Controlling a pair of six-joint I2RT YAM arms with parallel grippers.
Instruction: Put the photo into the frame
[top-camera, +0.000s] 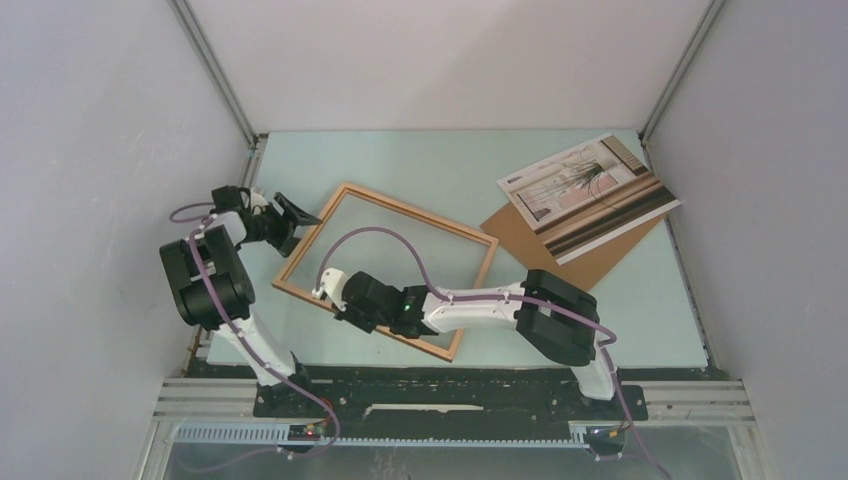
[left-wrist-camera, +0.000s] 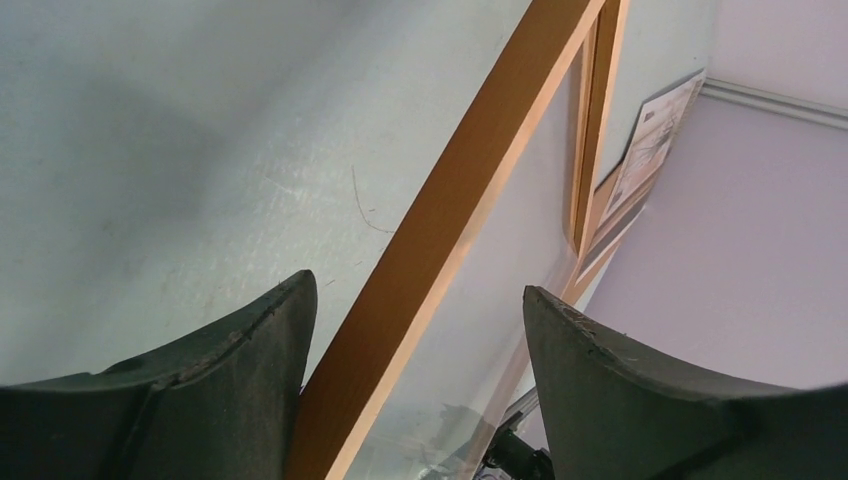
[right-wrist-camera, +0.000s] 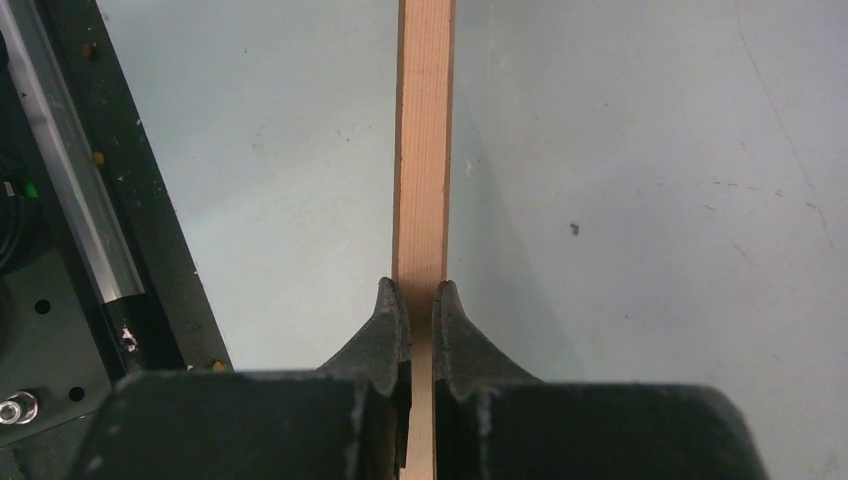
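Right hand (right-wrist-camera: 420, 291) pinches frame (top-camera: 415, 209) rail; left hand (left-wrist-camera: 417, 284) wide astride frame edge; photo (top-camera: 588, 195) on backing board (top-camera: 515, 238), apart.

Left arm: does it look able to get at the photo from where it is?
Probably not. The photo lies on the brown board in the far right corner. The left hand stands open at the left end of the frame, with the frame between them.

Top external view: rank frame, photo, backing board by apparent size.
1. frame, largest outline.
2. photo.
3. backing board, going by its visible part only. The photo covers most of it, so its full size is unsure.
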